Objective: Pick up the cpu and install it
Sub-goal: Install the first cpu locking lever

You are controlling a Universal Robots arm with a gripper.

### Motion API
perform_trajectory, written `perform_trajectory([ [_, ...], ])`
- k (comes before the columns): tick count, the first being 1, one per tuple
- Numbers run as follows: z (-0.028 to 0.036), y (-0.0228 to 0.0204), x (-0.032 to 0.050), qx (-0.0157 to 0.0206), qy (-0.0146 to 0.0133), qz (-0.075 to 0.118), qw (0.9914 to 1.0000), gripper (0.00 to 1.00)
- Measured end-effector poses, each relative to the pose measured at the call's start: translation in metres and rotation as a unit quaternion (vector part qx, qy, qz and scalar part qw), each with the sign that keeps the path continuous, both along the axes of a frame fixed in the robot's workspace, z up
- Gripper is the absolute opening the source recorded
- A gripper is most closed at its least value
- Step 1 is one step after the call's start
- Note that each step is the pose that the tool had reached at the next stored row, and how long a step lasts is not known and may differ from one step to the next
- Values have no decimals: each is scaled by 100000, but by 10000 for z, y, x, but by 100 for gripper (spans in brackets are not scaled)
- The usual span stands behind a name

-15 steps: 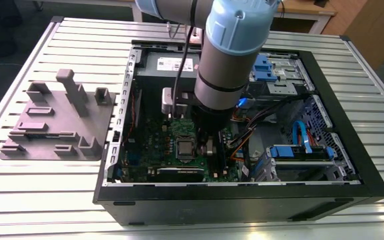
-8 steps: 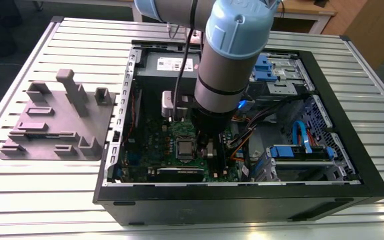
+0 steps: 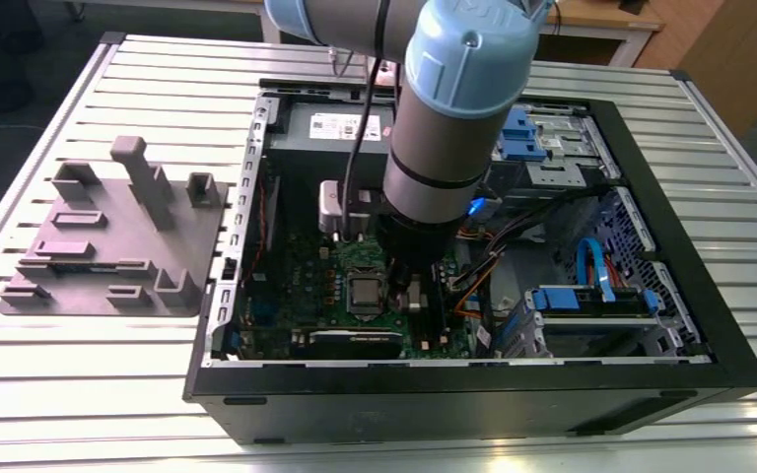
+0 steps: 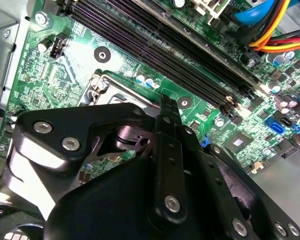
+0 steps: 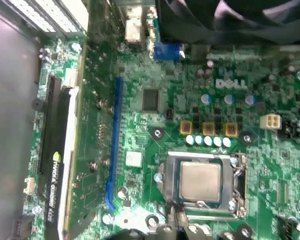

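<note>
1. First wrist view: the cpu (image 5: pixel 200 180) lies flat inside the silver socket frame (image 5: pixel 166 185) on the green motherboard (image 5: pixel 190 100), its metal top bare and nothing gripping it.
2. The gripper (image 4: pixel 162 107) hangs low over the board just beside the socket; in the second wrist view its black linkage hides most of the socket, and one thin finger tip reaches toward the frame's edge. The fingers are pressed together.
3. Judged from this, the chip is already seated, so the work is at the close of the install step; whether the frame's retaining lever is locked is not clear.
4. A next move would call for a clean, straight path that clears the frame, the long dark memory slots (image 4: pixel 180 45) and the coloured cables (image 4: pixel 275 30) close by.
5. In the exterior view the arm (image 3: pixel 451 128) reaches down into an open computer case (image 3: pixel 484 394) lying on a slatted metal table (image 3: pixel 90 394). A grey fixture plate (image 3: pixel 115 246) with upright blocks sits towards the exterior view's left of the case, and wooden furniture stands behind.
</note>
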State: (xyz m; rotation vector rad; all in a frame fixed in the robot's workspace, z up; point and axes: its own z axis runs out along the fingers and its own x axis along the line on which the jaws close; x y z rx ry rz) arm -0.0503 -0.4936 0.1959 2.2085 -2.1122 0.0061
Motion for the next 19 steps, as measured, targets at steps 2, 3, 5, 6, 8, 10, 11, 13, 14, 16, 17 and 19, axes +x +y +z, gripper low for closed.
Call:
perform_trajectory([
  [2,-4,0,0,-9,6,487,99999,10],
  [3,-5,0,-1,-10,5,626,99998,10],
  [5,-9,0,0,-1,0,710,99997,10],
  [6,-12,0,0,2,0,721,99997,10],
  [8,-23,1,1,3,-1,739,99997,10],
  [10,-39,0,2,-2,1,755,99997,10],
  [11,-47,0,2,-9,4,757,99997,10],
  [13,-61,-1,4,-46,20,773,99997,10],
  [14,-67,-1,5,-48,22,777,99997,10],
  [16,-75,-1,12,-27,17,786,99997,10],
  [17,-78,0,17,-6,8,790,99997,10],
  [19,-80,0,29,2,-5,816,99997,10],
])
